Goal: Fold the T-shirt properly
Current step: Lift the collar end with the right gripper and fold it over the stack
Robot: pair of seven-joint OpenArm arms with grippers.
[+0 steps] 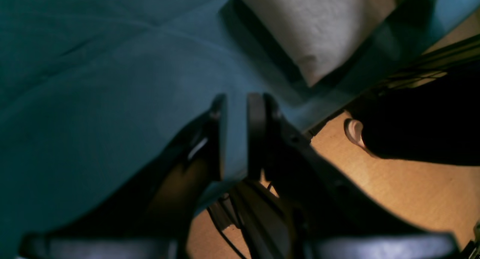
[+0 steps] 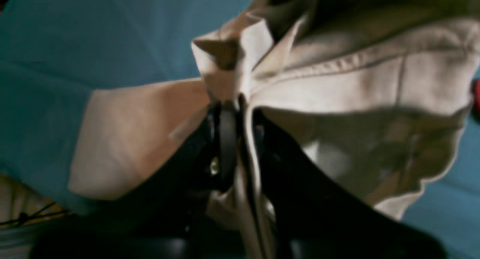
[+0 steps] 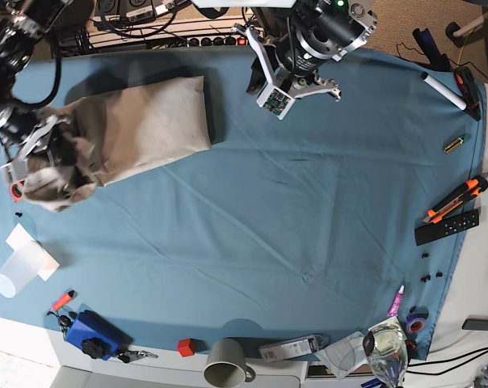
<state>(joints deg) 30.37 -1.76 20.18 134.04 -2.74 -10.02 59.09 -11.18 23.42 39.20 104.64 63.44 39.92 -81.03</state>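
The T-shirt (image 3: 135, 129) lies part-folded near the worktop's (image 3: 309, 234) far left corner, its long axis running along the far edge — one end flat, the other bunched and lifted toward the left edge; the right gripper (image 2: 234, 101) is clamped on that bunched hem. The left gripper (image 1: 236, 112), jaws slightly apart and holding nothing, hangs over bare blue cloth near the far edge, just beside the shirt's flat end; it is the arm nearer that free end.
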